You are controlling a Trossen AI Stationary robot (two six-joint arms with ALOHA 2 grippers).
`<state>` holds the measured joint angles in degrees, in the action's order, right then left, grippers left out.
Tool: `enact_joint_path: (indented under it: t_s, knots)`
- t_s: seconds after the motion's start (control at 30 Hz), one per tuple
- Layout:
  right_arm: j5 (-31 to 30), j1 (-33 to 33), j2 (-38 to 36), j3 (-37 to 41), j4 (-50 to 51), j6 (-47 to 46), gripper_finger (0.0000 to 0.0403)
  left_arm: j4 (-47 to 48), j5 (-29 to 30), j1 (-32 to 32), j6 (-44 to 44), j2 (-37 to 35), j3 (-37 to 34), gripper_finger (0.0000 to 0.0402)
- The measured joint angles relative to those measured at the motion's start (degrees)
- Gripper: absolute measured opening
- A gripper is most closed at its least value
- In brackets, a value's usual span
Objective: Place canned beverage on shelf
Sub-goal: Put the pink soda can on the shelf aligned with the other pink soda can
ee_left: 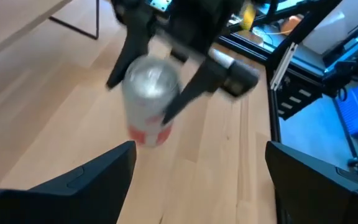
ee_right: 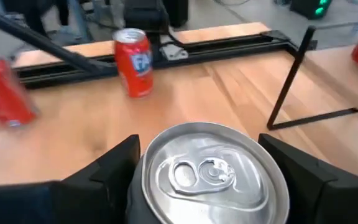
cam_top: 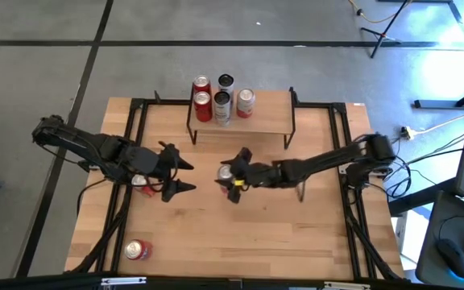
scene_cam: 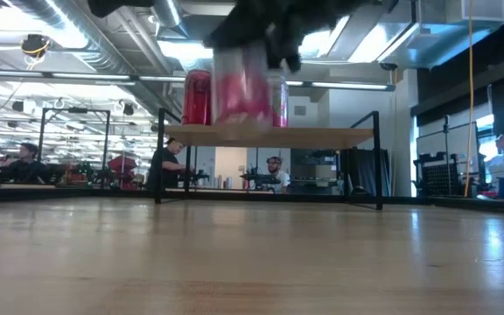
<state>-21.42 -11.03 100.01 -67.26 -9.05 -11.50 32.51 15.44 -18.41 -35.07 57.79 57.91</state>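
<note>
Above the tabletop, right hand (cam_top: 230,184) grips a can (cam_top: 225,172); left hand (cam_top: 185,176) open; lettering unreadable.

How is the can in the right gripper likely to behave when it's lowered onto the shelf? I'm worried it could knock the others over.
The can looks like smooth rigid metal, so it may slip in the right gripper if squeezed lightly. Being tall and narrow, it could tip if set down tilted. The cans on the shelf stand close together, so a nudge might topple them.

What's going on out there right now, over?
Right hand shut on a can, mid-table. Left hand open, empty, facing it. Shelf holds five cans at its left end; the rest is free.
</note>
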Motion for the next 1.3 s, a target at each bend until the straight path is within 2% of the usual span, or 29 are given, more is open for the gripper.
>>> enact_joint_path:
  t_s: [0.13, 0.27, 0.77, 0.83, 0.93, 1.0, 1.13, 1.3]
  knots:
    - [-2.0, -1.3, 6.4, 0.0, -6.2, 0.4, 0.0265, -0.2, 0.0, 0.0, -0.8, 0.2, 0.0, 0.0349]
    - [-1.0, -1.6, 11.1, 0.0, -11.3, -0.1, 0.0265, 0.5, -0.9, 0.0, -0.8, 0.5, -0.2, 0.0349]
    - [0.2, -1.5, 14.4, -0.2, -12.1, 1.4, 0.0266, -0.4, -1.4, -0.4, -1.9, 0.5, -0.2, 0.0349]
    - [1.0, -1.5, 14.3, -0.2, -12.3, 1.4, 0.0296, -0.4, -1.4, -0.4, -1.9, 0.7, -0.2, 0.0349]
    - [1.5, -1.5, 12.9, -0.1, -12.3, 1.3, 0.0364, -0.4, -1.2, -0.4, -1.9, 0.8, -0.2, 0.0349]
    - [1.5, -1.5, 11.2, -0.2, -12.3, 0.7, 0.0385, -0.4, -1.1, -0.4, -1.9, 1.1, -0.2, 0.0349]
    - [4.2, -1.7, 5.5, -0.2, -9.7, -0.3, 0.0356, -0.1, 0.2, -0.6, -2.3, 2.4, -0.6, 0.0349]
    - [12.7, -2.3, -6.5, -0.3, 7.6, -3.4, 0.0323, 0.1, 4.4, -1.3, -6.7, 6.2, -4.7, 0.0349]
